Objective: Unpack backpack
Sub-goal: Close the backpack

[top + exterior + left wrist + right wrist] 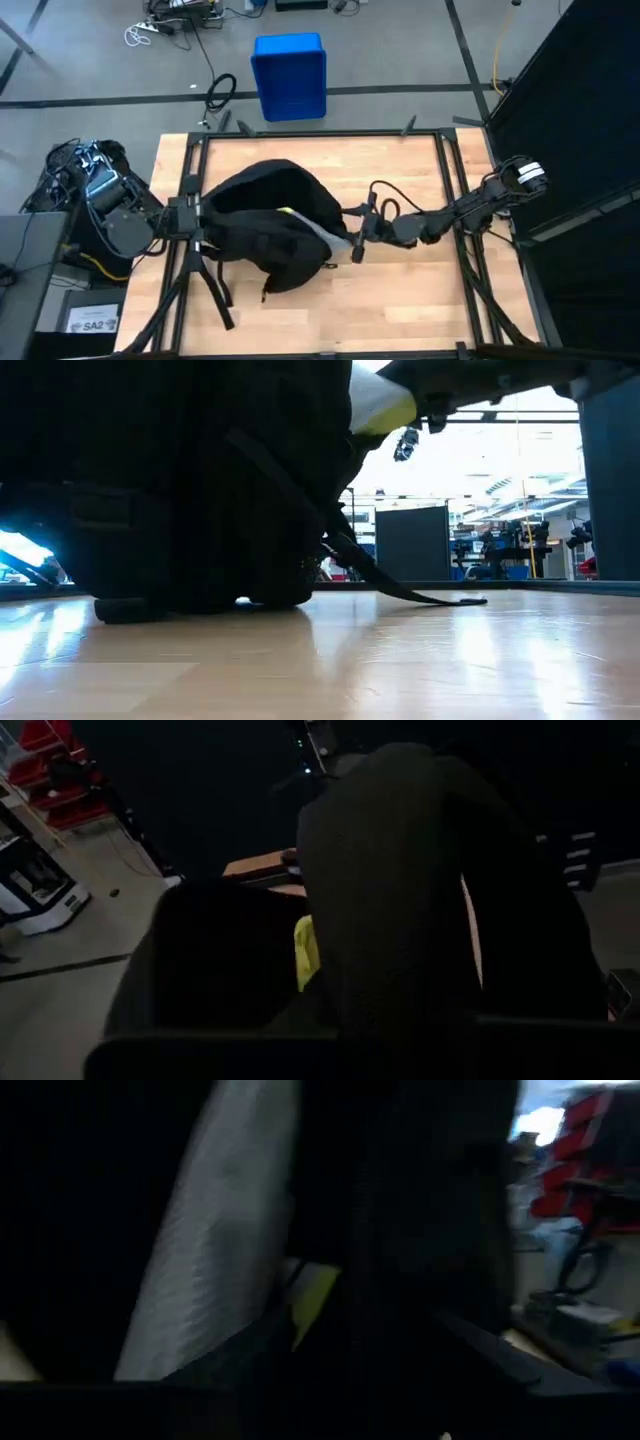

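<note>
The black backpack (265,225) stands on the wooden table left of centre, its bottom on the tabletop (190,600). Its opening faces right and shows a pale grey inner strip (325,232) and yellow-green lining (288,212). My right gripper (350,242) is at that opening, reaching in from the table's right, and is open at the backpack's edge. My left gripper (198,226) sits against the backpack's left side, with dark fabric (400,890) filling its wrist view. A strap (420,596) trails on the table. My right gripper holds nothing yet; it is at the edge of the backpack's opening, where the pale inner strip (220,1230) ends. It comes nearly level from the table's right. The edge is above the table (380,405); the fingers themselves are spread apart, low in its wrist view.
A blue plastic box (290,75) stands on the floor beyond the table's far edge. Black frame rails (320,133) run round the tabletop, and tripod legs (205,285) cross its near left. Bare wood (400,300) lies near and right of the backpack.
</note>
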Motion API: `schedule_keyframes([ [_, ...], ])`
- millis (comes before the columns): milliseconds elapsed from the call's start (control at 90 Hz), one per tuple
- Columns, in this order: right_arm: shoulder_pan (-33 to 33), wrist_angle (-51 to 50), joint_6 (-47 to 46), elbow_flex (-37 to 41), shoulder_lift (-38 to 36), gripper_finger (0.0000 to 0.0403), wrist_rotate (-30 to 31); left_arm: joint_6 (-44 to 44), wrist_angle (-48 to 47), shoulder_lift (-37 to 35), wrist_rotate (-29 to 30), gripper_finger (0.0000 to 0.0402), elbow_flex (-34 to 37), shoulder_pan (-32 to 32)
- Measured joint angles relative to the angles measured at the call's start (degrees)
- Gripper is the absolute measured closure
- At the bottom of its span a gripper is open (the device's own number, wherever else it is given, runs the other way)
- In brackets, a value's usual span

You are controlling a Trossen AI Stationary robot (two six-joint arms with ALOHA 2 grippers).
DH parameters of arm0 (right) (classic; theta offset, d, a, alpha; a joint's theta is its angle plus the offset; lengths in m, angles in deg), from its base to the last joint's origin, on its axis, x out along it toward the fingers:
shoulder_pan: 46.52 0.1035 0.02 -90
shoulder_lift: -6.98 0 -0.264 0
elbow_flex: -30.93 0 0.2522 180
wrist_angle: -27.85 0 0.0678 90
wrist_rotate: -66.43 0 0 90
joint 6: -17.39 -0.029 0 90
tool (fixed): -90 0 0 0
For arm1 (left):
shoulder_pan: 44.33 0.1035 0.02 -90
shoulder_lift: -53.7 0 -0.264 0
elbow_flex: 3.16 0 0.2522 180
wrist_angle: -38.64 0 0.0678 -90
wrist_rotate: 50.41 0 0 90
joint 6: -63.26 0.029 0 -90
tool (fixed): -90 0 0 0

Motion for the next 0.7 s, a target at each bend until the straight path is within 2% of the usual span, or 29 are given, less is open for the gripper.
schedule_keyframes([
  [100,-1.1,-2.1,4.4,-2.0,0.0,0.0268,1.1,0.0,0.0,0.3,-0.3,0.0401,0.0,0.0],
  [211,-2.1,-8.0,6.5,-4.9,0.0,0.0366,2.5,-0.7,0.0,0.4,-1.2,0.0401,0.0,0.0],
  [256,-2.3,-10.3,8.0,-6.3,0.0,0.0387,3.5,-0.9,-0.1,0.6,-1.2,0.0401,0.0,0.0],
  [344,-2.5,-13.9,10.3,-9.6,0.0,0.0397,7.3,-1.0,-0.1,0.7,-1.3,0.0401,0.0,0.0],
  [478,-1.6,-14.7,19.2,-15.2,-0.1,0.0402,12.7,-1.2,-0.7,0.7,-1.4,0.0401,0.1,0.0],
  [700,2.9,-21.1,31.5,-28.6,-0.5,0.0403,17.6,-1.2,-0.7,0.7,-1.4,0.0401,0.1,0.0],
])
